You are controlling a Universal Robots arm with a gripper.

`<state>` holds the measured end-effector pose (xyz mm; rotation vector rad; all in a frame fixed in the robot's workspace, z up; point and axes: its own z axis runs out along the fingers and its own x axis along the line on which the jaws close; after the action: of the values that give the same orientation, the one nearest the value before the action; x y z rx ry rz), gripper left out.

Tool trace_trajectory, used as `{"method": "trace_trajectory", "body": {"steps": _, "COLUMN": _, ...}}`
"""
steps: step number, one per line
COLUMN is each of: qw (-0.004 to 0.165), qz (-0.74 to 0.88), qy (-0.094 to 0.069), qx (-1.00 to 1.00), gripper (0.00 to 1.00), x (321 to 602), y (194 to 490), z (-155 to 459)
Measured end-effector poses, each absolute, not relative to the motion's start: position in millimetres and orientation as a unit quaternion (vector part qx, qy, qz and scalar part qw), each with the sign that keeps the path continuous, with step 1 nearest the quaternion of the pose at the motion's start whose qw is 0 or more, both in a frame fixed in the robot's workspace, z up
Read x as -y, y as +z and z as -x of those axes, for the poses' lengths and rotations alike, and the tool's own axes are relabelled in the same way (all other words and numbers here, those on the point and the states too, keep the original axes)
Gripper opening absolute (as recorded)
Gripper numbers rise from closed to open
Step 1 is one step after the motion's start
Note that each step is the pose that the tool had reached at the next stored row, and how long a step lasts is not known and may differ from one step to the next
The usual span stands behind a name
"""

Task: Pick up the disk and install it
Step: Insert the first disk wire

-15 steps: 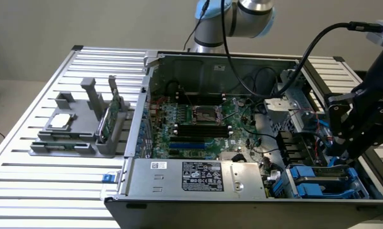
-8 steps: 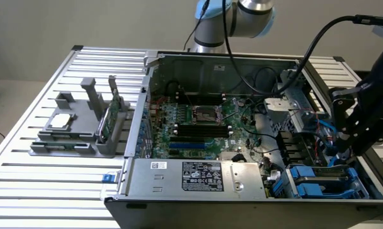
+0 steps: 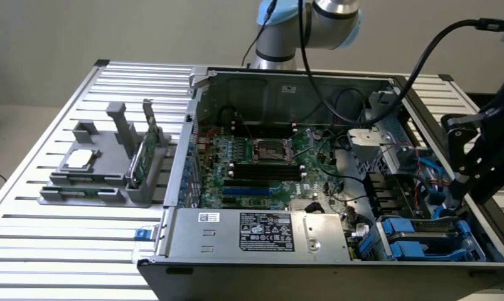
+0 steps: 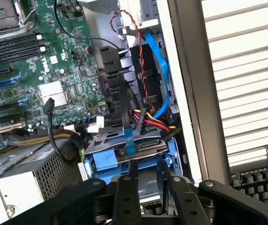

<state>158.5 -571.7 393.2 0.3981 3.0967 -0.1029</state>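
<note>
Black gripper [image 4: 147, 166] at the blue-framed silver metal disk [image 4: 143, 149] beyond its fingertips; whether they pinch it, I cannot tell. It looks stiff, heavyish and knock-sensitive, so hold the frame edges.

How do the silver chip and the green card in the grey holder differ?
The silver chip lies flat; the green card stands on edge. The chip is a small square; the card is a long thin board, rising higher. Both sit in the grey holder outside the case.

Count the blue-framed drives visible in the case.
2: the disks sit in a corner of the case, right by the gripper. More may be hidden beneath it.
</note>
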Motion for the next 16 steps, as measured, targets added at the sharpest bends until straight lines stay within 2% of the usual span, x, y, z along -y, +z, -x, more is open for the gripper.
{"method": "trace_trajectory", "body": {"steps": 7, "qw": 0.007, "qz": -0.161, "qy": -0.025, "qx": -0.987, "gripper": 0.31, "x": 571.7, "y": 392.8, "z": -158.8}}
{"method": "trace_trajectory", "body": {"steps": 16, "qw": 0.006, "qz": -0.226, "qy": -0.025, "qx": -0.974, "gripper": 0.31, "x": 571.7, "y": 385.6, "z": -159.2}}
